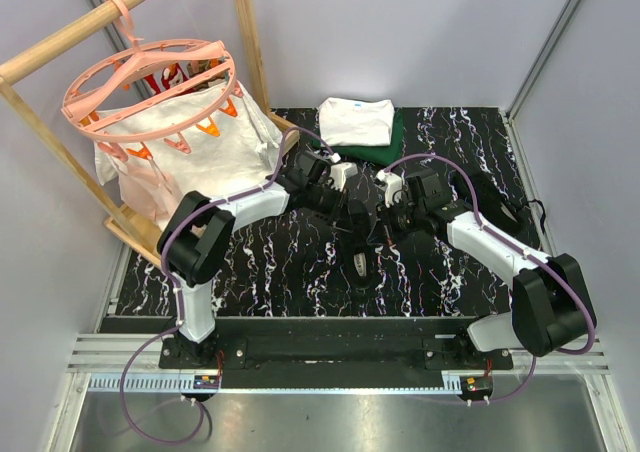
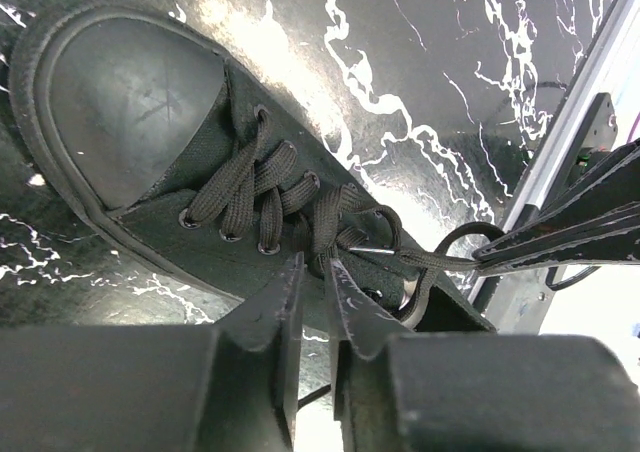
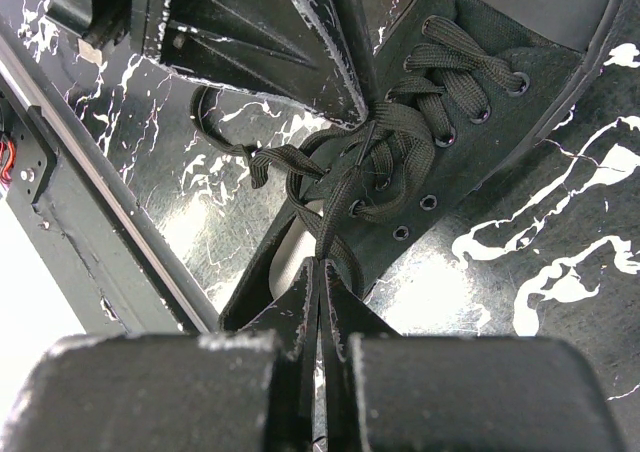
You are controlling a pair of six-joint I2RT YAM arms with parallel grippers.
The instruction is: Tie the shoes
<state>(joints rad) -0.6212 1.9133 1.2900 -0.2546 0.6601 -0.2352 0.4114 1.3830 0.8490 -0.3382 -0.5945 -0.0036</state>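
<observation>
a: at the middle of the marbled table we see the sneaker: matte black canvas, smooth rounded rubber toe.
b: left gripper pinches one of the flat woven laces. right gripper is pressed together on another strand.
a: we judge it partway done. laces are crossed and loose, no bow yet.

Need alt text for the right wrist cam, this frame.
The right claw, at bottom centre, is shut on a black lace of a black sneaker lying on a black marbled table. The left claw reaches in from the upper left, pinching another lace strand above the eyelets.
</observation>
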